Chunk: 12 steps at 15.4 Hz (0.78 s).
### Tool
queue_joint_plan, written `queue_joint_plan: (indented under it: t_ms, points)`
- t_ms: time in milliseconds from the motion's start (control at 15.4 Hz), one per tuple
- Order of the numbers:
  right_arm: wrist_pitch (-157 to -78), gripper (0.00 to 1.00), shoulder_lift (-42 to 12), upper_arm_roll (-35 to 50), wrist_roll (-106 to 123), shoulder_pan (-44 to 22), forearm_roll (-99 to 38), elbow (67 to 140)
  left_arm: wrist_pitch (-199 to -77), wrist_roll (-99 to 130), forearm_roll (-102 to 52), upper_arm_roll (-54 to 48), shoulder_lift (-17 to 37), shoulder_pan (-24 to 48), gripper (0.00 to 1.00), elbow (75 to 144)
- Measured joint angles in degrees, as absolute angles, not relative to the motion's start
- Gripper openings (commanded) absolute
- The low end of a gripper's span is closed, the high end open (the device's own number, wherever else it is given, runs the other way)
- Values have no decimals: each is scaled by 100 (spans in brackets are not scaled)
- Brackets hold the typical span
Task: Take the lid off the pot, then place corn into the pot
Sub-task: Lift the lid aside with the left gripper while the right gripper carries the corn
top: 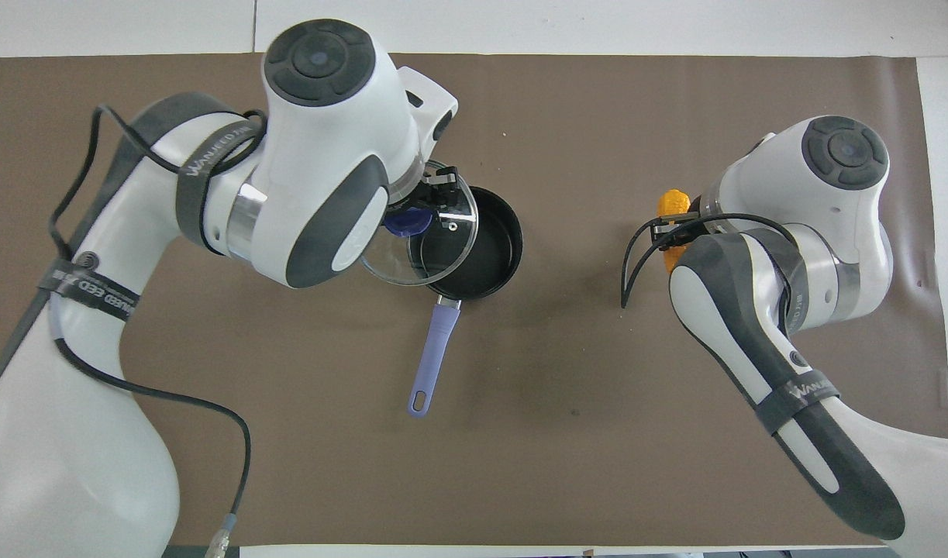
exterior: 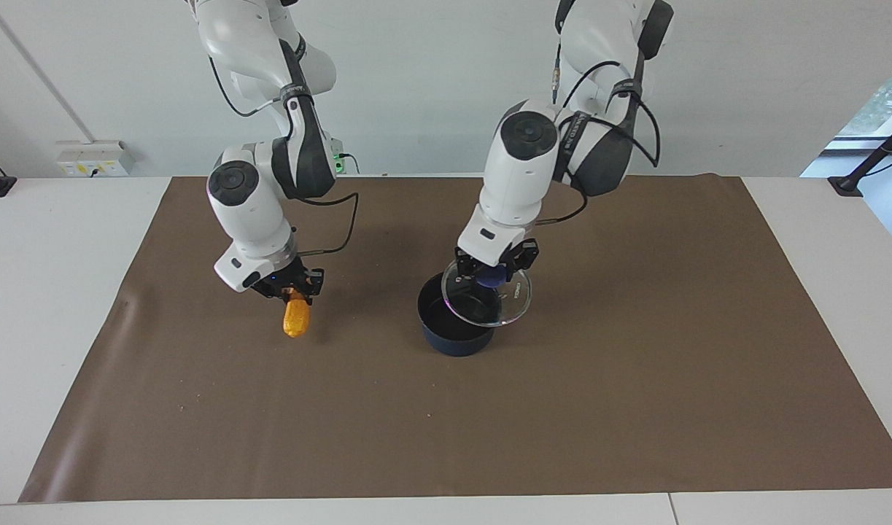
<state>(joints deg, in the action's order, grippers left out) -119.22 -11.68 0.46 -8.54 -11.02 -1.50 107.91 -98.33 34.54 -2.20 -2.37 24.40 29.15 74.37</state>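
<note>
The dark navy pot (exterior: 456, 328) (top: 481, 256) stands on the brown mat, its long blue handle (top: 433, 353) pointing toward the robots. My left gripper (exterior: 494, 275) (top: 415, 213) is shut on the blue knob of the clear glass lid (exterior: 489, 295) (top: 423, 236). It holds the lid tilted just above the pot's rim, shifted toward the left arm's end. My right gripper (exterior: 292, 290) (top: 670, 232) is shut on the yellow-orange corn (exterior: 296, 317) (top: 673, 203). It holds the corn level just above the mat, beside the pot toward the right arm's end.
The brown mat (exterior: 446, 423) covers most of the white table (exterior: 52, 292). A socket strip (exterior: 95, 158) sits on the wall at the right arm's end.
</note>
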Motion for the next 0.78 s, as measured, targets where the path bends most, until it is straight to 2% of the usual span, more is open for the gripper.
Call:
queue_joint_plan:
  t_ms: [195, 325, 584, 779]
  points:
    - [-11478, 0, -1289, 111, -1514, -1598, -364, 9931, -9367, 2518, -220, -201, 2251, 2124, 0, 7499]
    - [-11274, 0, -1565, 120, -2173, -2047, -435, 9332, -9398, 1650, -220, -182, 2203, 1409, 0, 7771]
    - [-11199, 0, -2581, 123, -3200, -3050, -323, 8187, -10179, -54, -230, -173, 1957, -1, 0, 8758]
    - [-11463, 0, -3041, 117, -3417, -3337, -103, 8008, -10876, -743, -234, -174, 1641, -509, 0, 9677]
